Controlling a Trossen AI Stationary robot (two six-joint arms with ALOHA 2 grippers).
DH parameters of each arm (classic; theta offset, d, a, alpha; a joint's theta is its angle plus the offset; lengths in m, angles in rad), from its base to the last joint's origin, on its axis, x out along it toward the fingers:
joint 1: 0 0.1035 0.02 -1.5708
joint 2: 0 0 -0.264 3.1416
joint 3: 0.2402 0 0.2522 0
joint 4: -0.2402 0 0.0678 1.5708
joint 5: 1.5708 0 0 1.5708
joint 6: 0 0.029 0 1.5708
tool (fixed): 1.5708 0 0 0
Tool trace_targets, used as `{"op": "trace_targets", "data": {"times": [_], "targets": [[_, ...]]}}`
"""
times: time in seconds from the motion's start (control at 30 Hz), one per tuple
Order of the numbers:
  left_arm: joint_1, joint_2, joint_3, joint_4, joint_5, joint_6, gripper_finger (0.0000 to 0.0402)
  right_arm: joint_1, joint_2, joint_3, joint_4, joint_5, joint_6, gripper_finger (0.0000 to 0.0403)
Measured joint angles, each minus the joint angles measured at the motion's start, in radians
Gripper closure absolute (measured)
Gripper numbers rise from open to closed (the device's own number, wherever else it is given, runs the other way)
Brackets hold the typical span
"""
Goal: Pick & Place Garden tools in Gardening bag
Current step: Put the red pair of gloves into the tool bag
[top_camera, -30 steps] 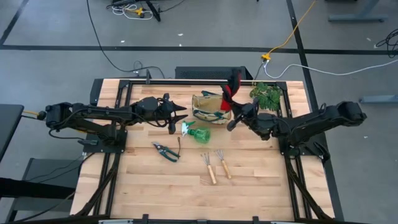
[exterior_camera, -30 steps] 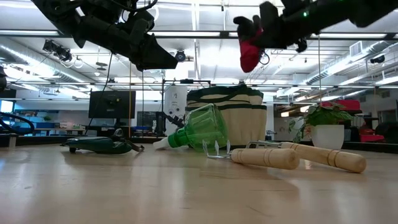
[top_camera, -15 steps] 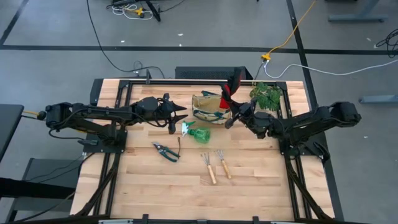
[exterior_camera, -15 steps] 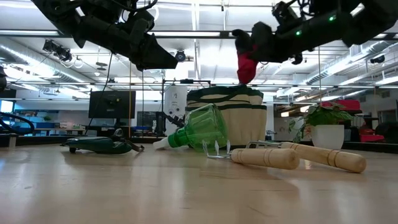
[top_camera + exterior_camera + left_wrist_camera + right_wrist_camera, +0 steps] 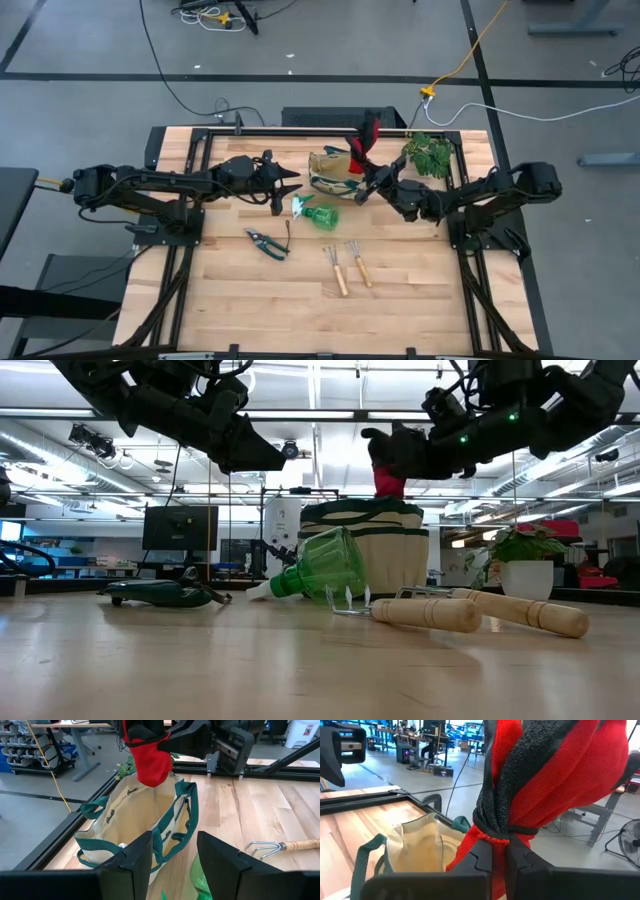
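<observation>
My right gripper (image 5: pixel 368 180) is shut on the red-and-black gloves (image 5: pixel 362 138) above the beige gardening bag (image 5: pixel 336 172) with green trim. In the low view the gloves (image 5: pixel 386 478) hang at the bag's top rim (image 5: pixel 362 508). My left gripper (image 5: pixel 292 186) is open and empty, raised just left of the bag. The green spray bottle (image 5: pixel 320 214) lies on its side before the bag. The pruning shears (image 5: pixel 268 243) and two wooden-handled rakes (image 5: pixel 347 266) lie flat on the table. My right gripper pinches the gloves between its two fingers (image 5: pixel 481 857) at a bunched waist (image 5: pixel 495 832), several layers together. The fingers come slanting from the table's right side. The gloves are lifted clear, their red end (image 5: pixel 150 767) hanging over the bag's open mouth.
A leafy potted plant (image 5: pixel 428 152) stands at the far right, behind my right arm. The table's near half beyond the rakes is bare wood (image 5: pixel 300 310). A black frame rail (image 5: pixel 300 128) runs along the far edge.
My right gripper has carried the gloves toward the table's left and downward, from beside the bag to over its mouth. The gloves' red end now hangs at the bag's top rim. My left gripper has kept still.
</observation>
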Motion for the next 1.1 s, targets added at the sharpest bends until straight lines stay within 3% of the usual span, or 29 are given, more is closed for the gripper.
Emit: {"op": "trace_targets", "data": {"times": [0.67, 1.1], "targets": [[0.0, 0.0, 0.0, 0.004, 0.0, -0.001, 0.0239, 0.0, 0.0, 0.0, -0.034, -0.042, -0.05, 0.0394], [-0.003, 0.065, 0.0, 0.225, 0.049, -0.056, 0.0253, -0.003, 0.0, 0.0, -0.035, -0.045, -0.048, 0.0394]]}}
